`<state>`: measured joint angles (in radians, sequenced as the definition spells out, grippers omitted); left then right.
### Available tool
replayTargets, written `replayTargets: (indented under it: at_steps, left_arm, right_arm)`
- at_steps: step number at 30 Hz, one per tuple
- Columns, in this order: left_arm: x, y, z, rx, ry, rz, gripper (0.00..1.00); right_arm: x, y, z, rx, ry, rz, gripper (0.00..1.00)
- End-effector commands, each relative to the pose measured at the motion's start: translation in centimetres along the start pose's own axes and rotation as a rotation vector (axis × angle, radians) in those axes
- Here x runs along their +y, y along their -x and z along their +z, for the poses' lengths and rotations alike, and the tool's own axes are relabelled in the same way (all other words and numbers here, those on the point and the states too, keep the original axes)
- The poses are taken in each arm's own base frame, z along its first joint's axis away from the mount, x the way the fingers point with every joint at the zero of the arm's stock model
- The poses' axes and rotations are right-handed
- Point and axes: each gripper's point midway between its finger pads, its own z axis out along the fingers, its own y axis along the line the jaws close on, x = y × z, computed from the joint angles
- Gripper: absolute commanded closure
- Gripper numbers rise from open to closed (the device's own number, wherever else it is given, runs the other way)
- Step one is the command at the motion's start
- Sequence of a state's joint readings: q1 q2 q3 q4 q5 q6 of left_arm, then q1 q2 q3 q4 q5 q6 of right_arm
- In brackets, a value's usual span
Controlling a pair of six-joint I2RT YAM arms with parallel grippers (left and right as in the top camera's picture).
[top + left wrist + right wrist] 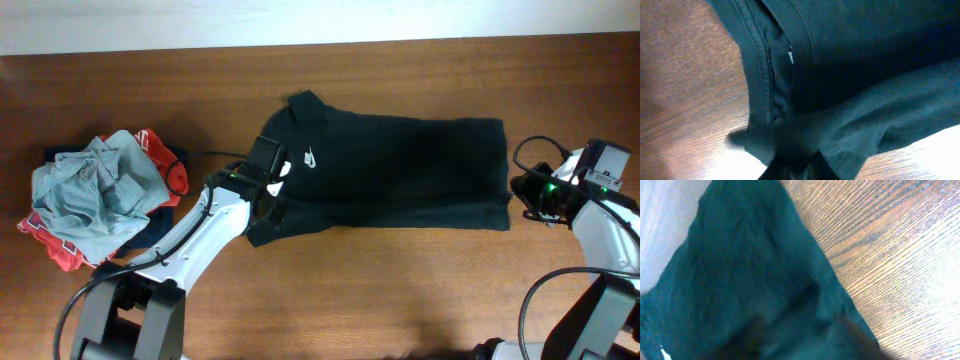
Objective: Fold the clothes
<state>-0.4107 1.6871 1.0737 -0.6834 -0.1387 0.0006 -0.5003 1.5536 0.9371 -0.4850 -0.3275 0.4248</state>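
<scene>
Seemingly reached the end of a lengthwise fold on the black T-shirt (pixel 400 170), laid as a long band across the middle of the wooden table (pixel 400 290), with the left gripper (pixel 262 195) at its collar end and the right gripper (pixel 522 195) at its hem. The right one was opening; could not tell clenched from released for the left one. Judged the next move to call for carrying hem to collar; read no words, only a small white chest logo (pixel 311 157).

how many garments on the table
4: black T-shirt spread at centre; grey-blue garment heaped at left over red-and-white garment and navy garment. More may be hidden.
</scene>
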Motion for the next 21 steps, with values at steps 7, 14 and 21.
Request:
replayTargets:
  at_steps: [7,14,21]
  left_arm:
    - [3.2,0.5,-0.6,-0.011,0.128,-0.067,0.24]
    - [4.5,1.0,-3.6,-0.036,0.135,-0.117,0.14]
    - [4.8,3.2,-7.3,-0.165,0.118,-0.14,0.02]
  right_arm:
    - [-0.3,-0.3,0.1,0.017,-0.029,0.006,0.31]
    - [-0.7,-1.4,0.1,0.061,-0.041,0.02,0.29]
    - [-0.1,-2.4,0.0,0.109,-0.003,0.002,0.3]
